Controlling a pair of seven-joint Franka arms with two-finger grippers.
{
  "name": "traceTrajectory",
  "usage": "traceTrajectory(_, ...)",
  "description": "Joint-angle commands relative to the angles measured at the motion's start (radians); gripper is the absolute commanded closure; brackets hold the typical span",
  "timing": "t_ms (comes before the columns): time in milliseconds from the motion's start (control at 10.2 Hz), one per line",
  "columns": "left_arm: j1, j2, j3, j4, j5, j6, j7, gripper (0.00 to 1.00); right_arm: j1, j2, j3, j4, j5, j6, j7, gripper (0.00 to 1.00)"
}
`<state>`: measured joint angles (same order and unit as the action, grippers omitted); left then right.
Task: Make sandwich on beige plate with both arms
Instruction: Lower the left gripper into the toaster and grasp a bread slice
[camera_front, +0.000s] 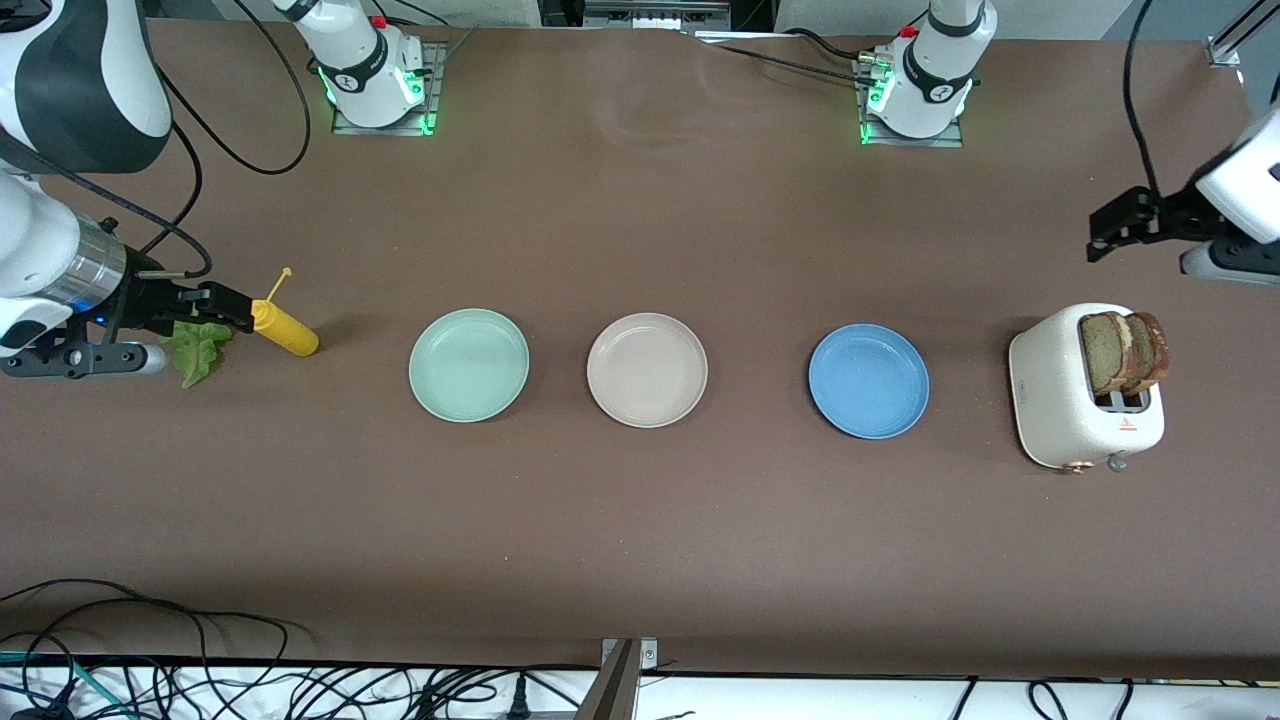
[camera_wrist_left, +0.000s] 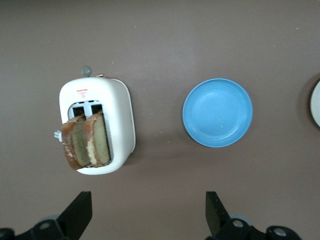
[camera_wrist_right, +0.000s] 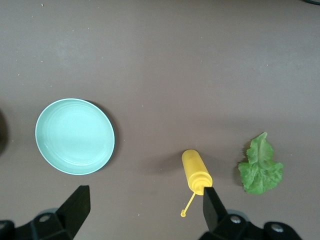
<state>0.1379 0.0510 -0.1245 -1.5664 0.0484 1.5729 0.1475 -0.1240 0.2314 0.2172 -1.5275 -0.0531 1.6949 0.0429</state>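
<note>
Beige plate (camera_front: 647, 370): sits bare at the middle of the brown table (camera_front: 640, 520), second in a row of three plates that runs from the right arm's end to the left arm's end; nothing lies on it.
Mint-green plate (camera_front: 468, 364): at 9 o'clock from the beige plate in the front view, near it but apart.
Blue plate (camera_front: 868, 380): at 3 o'clock from the beige plate in the front view, apart from it, between that plate and the toaster.
Toaster (camera_front: 1085, 400): white, standing toward the left arm's end of the table.
Bread slices (camera_front: 1125, 350): two brown slices with darker crust, upright in the toaster's slots and sticking out of the top, side by side.
Lettuce leaf (camera_front: 200, 348): ruffled, green, flat on the table at the right arm's end, just beside the mustard bottle.
Mustard bottle (camera_front: 284, 328): yellow, standing upright between the lettuce and the mint-green plate, touching neither.
Left gripper (camera_front: 1120, 228): moves in the air at 12 o'clock from the toaster in the front view; jaws spread wide, holding nothing.
Right gripper (camera_front: 225, 310): up over the lettuce and the bottle's nozzle end; jaws spread wide, holding nothing.
</note>
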Motion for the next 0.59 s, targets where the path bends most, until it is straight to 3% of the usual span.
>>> traceTrajectory(0, 0.041, -0.006, -0.006, -0.111, 0.074, 0.137, 0.064, 0.00, -0.002, -0.017, -0.002, -0.010, 0.016, -0.011, 0.000, 0.00)
traceTrajectory(293, 0.072, -0.008, -0.006, -0.283, 0.128, 0.345, 0.069, 0.00, -0.002, -0.015, -0.002, -0.008, 0.016, -0.011, -0.003, 0.00)
traceTrajectory(489, 0.089, -0.003, -0.006, -0.348, 0.128, 0.429, 0.069, 0.00, -0.002, -0.015, -0.002, -0.005, 0.013, -0.011, -0.005, 0.00)
